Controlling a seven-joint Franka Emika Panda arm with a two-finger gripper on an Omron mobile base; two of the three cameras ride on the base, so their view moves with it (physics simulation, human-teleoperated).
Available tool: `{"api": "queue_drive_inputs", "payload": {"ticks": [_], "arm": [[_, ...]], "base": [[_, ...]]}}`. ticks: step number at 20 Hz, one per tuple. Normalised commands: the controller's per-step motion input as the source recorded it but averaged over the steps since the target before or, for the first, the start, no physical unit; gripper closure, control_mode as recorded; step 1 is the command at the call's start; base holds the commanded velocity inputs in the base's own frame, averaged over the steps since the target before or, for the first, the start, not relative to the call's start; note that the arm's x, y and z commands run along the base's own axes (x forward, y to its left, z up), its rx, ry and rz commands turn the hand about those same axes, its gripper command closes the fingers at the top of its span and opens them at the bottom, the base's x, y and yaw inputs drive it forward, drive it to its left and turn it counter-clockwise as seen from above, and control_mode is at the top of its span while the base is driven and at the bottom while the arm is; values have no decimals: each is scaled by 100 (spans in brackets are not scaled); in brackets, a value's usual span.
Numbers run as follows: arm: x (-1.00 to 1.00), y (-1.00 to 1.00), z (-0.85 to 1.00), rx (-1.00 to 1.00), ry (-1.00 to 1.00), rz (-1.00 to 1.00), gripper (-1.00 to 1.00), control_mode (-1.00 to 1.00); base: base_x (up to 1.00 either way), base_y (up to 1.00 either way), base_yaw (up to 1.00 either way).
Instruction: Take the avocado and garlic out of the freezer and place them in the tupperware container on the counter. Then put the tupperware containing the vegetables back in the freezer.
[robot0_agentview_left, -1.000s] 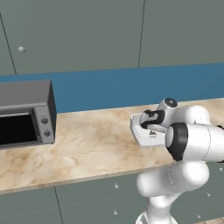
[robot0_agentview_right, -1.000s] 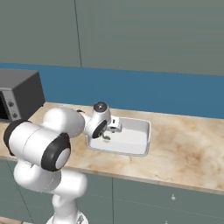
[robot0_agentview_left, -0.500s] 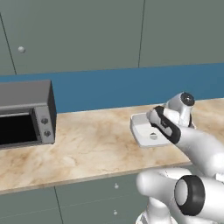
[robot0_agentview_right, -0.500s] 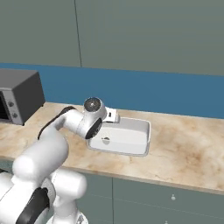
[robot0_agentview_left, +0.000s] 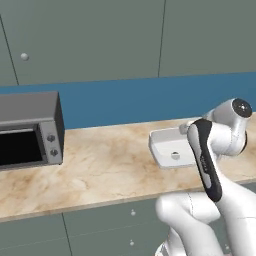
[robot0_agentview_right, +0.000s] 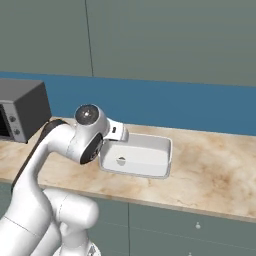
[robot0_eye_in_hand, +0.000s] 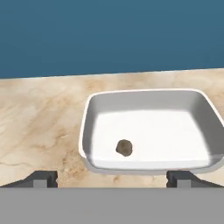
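Observation:
The white tupperware container (robot0_eye_in_hand: 148, 131) stands on the beige counter (robot0_eye_in_hand: 39, 118) against the blue wall. In it lies the garlic (robot0_eye_in_hand: 124, 148), a small tan-grey lump near the front left of the floor. My gripper (robot0_eye_in_hand: 112, 178) is open just short of the tub's near rim, with its fingertips (robot0_eye_in_hand: 43, 178) spread wider than the lump and nothing between them. The base views also show the tupperware container (robot0_agentview_left: 170, 150) (robot0_agentview_right: 142, 156) with the garlic (robot0_agentview_left: 175, 156) (robot0_agentview_right: 121, 160) inside, partly behind my arm. The avocado and the freezer are out of view.
A grey toaster oven (robot0_agentview_left: 27, 132) with a dark glass door sits at the counter's left end. Grey-green cabinets hang above the blue wall strip, and cabinet fronts with small knobs (robot0_agentview_right: 197, 226) run below the counter (robot0_agentview_right: 215, 167). My folded arm (robot0_agentview_left: 207, 165) covers the tub's right side.
My arm has refolded and the hand has drawn back from above the tub to its near side. The garlic stays in the tub. The base has not moved.

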Motion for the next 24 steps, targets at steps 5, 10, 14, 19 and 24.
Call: {"api": "queue_drive_inputs", "payload": {"ticks": [5, 10, 14, 19, 24], "arm": [[-82, 14, 79, 12, 18, -5, -100, -100], [-72, 39, 41, 1, 6, -1, -100, -100], [-68, 44, 6, -3, 0, 0, -100, -100], [-57, 33, 0, -10, 0, 0, -100, -100], [-21, 10, 0, -3, 0, 0, -100, 100]], "base": [[0, 0, 0], [0, 0, 0], [0, 0, 0], [0, 0, 0], [-45, 13, 0]]}}
